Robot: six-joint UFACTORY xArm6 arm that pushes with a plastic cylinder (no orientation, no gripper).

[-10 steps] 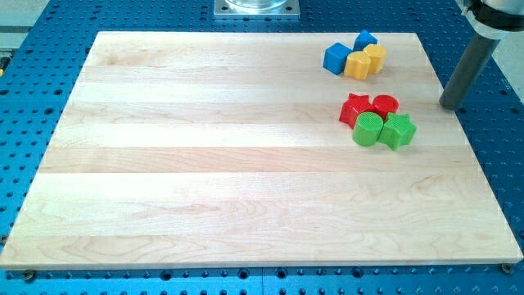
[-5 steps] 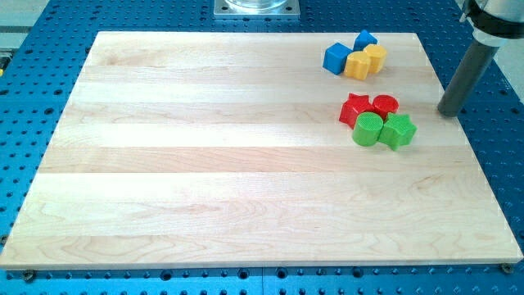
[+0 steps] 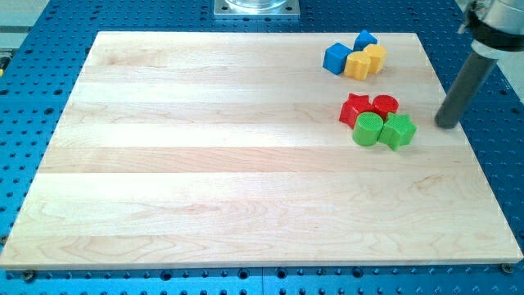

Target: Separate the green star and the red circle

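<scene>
The green star (image 3: 399, 130) lies at the right of the wooden board (image 3: 246, 164), touching the red circle (image 3: 385, 105) just above it. A green cylinder (image 3: 368, 129) sits against the star's left side and a red star (image 3: 354, 109) is left of the red circle; the four form one tight cluster. My tip (image 3: 446, 124) stands on the board near its right edge, to the right of the green star and apart from it, at about the star's height in the view.
A second cluster sits near the board's top right: a blue cube (image 3: 336, 58), a small blue block (image 3: 365, 39) and two yellow blocks (image 3: 365, 61). The blue perforated table (image 3: 33, 98) surrounds the board.
My tip has slid slightly toward the view's bottom along the board's right edge, coming level with the green star. No block has moved.
</scene>
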